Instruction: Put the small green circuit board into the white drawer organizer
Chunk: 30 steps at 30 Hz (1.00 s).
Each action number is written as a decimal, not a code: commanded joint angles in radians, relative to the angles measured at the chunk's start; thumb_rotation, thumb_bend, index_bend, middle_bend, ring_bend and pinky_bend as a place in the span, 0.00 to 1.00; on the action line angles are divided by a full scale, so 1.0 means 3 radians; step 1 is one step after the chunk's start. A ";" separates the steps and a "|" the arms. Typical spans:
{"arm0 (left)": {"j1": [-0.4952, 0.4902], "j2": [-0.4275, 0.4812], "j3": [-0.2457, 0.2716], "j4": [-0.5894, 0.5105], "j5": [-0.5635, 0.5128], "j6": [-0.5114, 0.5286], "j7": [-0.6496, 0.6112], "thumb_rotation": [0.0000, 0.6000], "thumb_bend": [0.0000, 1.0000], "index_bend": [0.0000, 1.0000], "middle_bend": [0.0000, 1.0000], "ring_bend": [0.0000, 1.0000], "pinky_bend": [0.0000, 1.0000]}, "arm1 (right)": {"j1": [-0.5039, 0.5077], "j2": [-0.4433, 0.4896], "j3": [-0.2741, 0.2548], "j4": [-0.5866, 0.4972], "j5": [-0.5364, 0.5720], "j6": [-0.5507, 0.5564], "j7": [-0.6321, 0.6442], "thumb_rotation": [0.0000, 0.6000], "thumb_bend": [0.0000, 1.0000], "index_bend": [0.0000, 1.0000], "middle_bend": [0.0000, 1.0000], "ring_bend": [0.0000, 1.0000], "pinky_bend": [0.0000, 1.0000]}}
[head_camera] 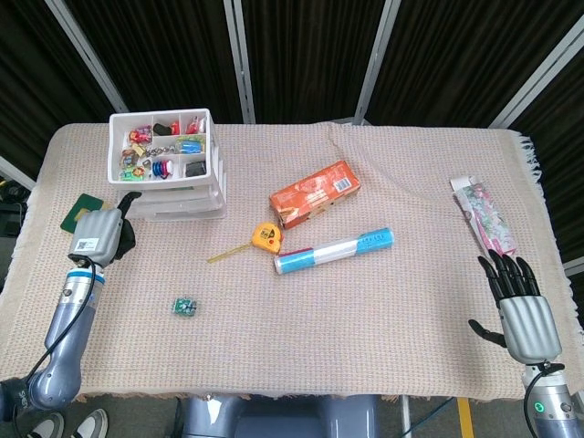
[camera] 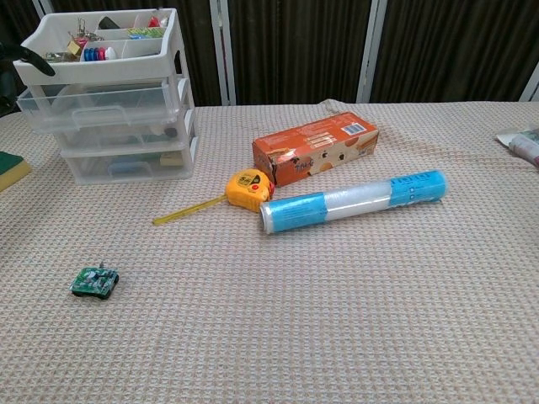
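We are holding our left hand (head_camera: 99, 234) empty, fingers loosely curled, beside the white drawer organizer (head_camera: 170, 195). The small green circuit board (head_camera: 185, 307) is lying on the worktop (head_camera: 365, 319), nearer us and rightward of that hand, far from the idle, spread right hand (head_camera: 522, 306). The organizer's top tray is holding small trinkets.

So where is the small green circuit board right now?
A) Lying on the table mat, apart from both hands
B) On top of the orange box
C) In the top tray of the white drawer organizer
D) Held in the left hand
A: the small green circuit board lies alone on the mat, below the left hand, which holds nothing, and well short of the white drawer organizer.
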 commanded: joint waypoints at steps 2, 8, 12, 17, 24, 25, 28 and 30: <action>-0.0184 -0.0008 -0.0030 -0.0028 -0.0448 0.0037 0.0208 1.00 0.92 0.16 0.87 0.86 0.65 | -0.0001 0.0000 -0.0001 -0.0002 -0.0001 0.0001 0.0001 1.00 0.01 0.01 0.00 0.00 0.00; -0.0257 -0.0006 -0.0018 -0.0012 -0.0692 -0.0009 0.0228 1.00 0.92 0.18 0.87 0.86 0.66 | 0.0000 -0.0002 -0.0001 -0.0004 0.0000 -0.0003 -0.0002 1.00 0.01 0.01 0.00 0.00 0.00; -0.0270 0.0032 -0.0007 -0.0061 -0.0788 -0.0079 0.0164 1.00 0.92 0.22 0.88 0.86 0.66 | -0.0001 0.0000 -0.0002 -0.0007 0.0000 -0.0003 -0.0001 1.00 0.01 0.01 0.00 0.00 0.00; -0.0287 0.0073 0.0008 -0.0101 -0.0813 -0.0129 0.0089 1.00 0.92 0.31 0.89 0.87 0.66 | -0.0003 0.0002 -0.0005 -0.0010 -0.0007 0.0002 -0.0001 1.00 0.01 0.01 0.00 0.00 0.00; -0.0244 0.0182 0.0033 -0.0298 -0.0615 -0.0145 -0.0122 1.00 0.92 0.37 0.89 0.87 0.66 | -0.0005 0.0001 -0.0004 -0.0006 -0.0008 0.0005 -0.0001 1.00 0.01 0.01 0.00 0.00 0.00; -0.0236 0.0197 0.0041 -0.0323 -0.0583 -0.0141 -0.0140 1.00 0.92 0.37 0.89 0.87 0.66 | -0.0005 0.0000 -0.0005 -0.0006 -0.0009 0.0006 -0.0001 1.00 0.01 0.01 0.00 0.00 0.00; -0.0217 0.0250 0.0080 -0.0395 -0.0504 -0.0141 -0.0190 1.00 0.92 0.37 0.89 0.87 0.66 | -0.0005 0.0000 -0.0006 -0.0007 -0.0016 0.0009 0.0001 1.00 0.01 0.01 0.00 0.00 0.00; -0.0213 0.0272 0.0102 -0.0411 -0.0480 -0.0147 -0.0215 1.00 0.92 0.38 0.89 0.87 0.66 | -0.0005 -0.0001 -0.0008 -0.0006 -0.0018 0.0010 -0.0001 1.00 0.01 0.01 0.00 0.00 0.00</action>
